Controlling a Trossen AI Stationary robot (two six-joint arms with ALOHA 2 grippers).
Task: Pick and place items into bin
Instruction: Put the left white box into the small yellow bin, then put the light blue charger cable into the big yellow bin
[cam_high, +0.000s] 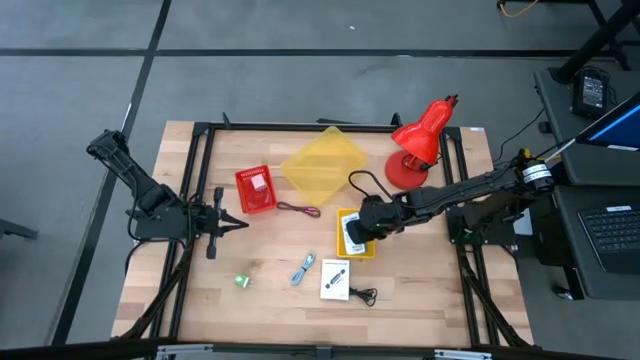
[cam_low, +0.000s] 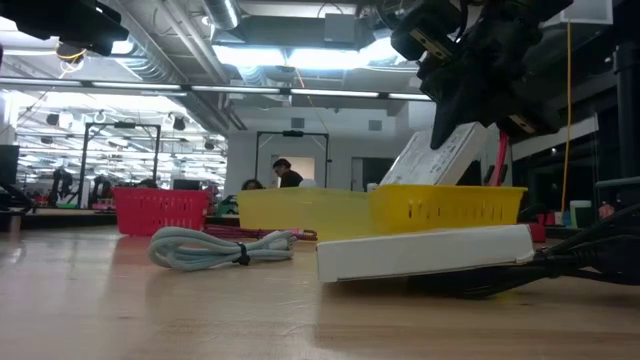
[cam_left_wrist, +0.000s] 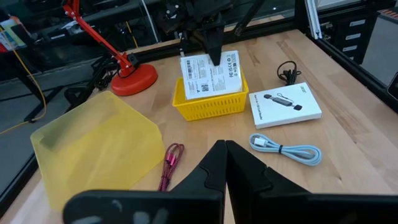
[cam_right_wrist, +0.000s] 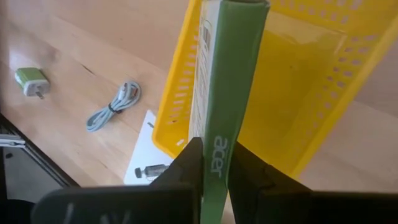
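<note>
Right gripper: clamped on a white box held edge-down, long axis roughly level, box tilted, lower edge inside the small yellow basket directly beneath; left gripper shut, idle, well apart.

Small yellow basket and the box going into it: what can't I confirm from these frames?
- Basket floor: the white box held by the right gripper covers the small yellow basket in the left wrist view; its wall hides it in the low view.
- Box's lower edge: touching or hovering, undecidable.
- Red basket contents: too small in the high view.
- Left gripper: idle, away from the basket.
</note>
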